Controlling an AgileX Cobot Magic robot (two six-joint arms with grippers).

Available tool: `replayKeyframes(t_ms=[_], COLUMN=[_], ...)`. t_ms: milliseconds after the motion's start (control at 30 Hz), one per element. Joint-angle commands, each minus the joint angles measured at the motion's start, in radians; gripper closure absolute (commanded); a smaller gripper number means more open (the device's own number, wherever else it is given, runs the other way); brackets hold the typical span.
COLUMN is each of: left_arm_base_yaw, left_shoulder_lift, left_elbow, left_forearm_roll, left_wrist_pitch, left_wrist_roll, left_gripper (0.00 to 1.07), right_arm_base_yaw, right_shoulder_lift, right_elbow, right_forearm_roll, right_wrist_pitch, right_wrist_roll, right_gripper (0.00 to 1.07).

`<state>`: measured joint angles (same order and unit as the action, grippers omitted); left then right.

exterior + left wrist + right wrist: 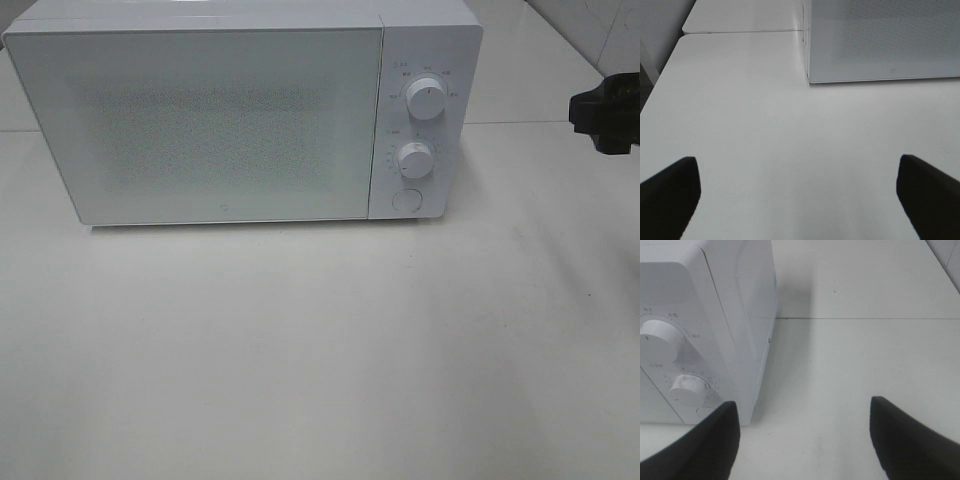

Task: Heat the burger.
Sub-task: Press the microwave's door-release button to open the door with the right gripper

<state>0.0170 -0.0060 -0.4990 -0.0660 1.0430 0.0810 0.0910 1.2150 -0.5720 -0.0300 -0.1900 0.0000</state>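
1. Left tool (797, 162): fingers wide apart, nothing between them. It hangs over bare tabletop (765, 125), with a corner of the microwave (880, 40) ahead.
2. Burger: not seen in any view. The door (200, 120) is shut and frosted, so I cannot tell whether it lies inside.
3. Controls: upper knob (427, 101), lower knob (415, 159) and round button (405, 199) stand in a column at the door's 3 o'clock.
4. Right tool (605, 120): fingers apart, empty. The controls lie at its 9 o'clock, with nothing in the way. This arm is judged nearer to them.
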Motion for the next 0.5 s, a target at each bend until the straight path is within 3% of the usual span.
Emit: replayKeyframes(t_ms=[33,500], left_arm_base_yaw=[-0.001,-0.001], left_shoulder_lift=[-0.017,-0.017], left_elbow=[0.001,0.001], left_forearm_roll=[-0.005,-0.005], left_wrist_pitch=[-0.004,-0.004], left_wrist_roll=[-0.002,-0.002], left_gripper=[0.06,0.06], right_arm_base_yaw=[-0.005,0.107], right_shoulder_lift=[0.053,0.197], right_elbow=[-0.008,-0.008], right_forearm_roll=[-0.003,-0.002], right_wrist_pitch=[-0.089,-0.215], right_wrist_roll=[0.079,0.197], right_gripper=[0.37,0.37])
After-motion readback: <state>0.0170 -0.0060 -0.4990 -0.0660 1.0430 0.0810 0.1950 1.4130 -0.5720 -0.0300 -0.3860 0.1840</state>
